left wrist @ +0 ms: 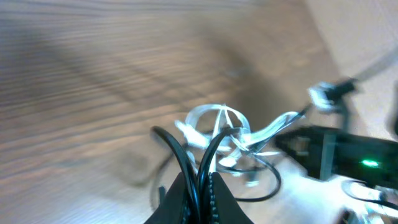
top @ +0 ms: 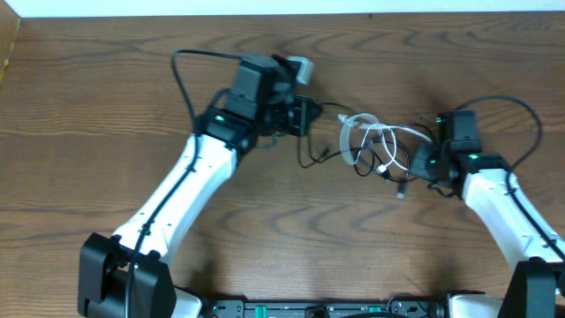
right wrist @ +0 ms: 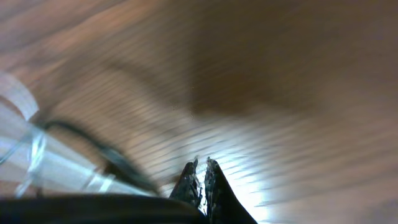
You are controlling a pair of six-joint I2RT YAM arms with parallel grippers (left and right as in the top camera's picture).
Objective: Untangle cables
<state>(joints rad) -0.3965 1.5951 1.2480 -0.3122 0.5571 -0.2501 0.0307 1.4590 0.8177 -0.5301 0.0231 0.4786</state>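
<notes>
The white cable lies in loops at the table's middle, tangled with the thin black cable. My left gripper is just left of the tangle, shut on the black cable. In the left wrist view two black strands run out from between the fingers towards the white loops. My right gripper is at the tangle's right edge. In the blurred right wrist view its fingers are shut with nothing showing between them. The black cable and the white cable lie to their left.
The wooden table ends at a white strip along the far edge. Thick black wires arch from both arms. The right arm's dark body with a green light shows in the left wrist view.
</notes>
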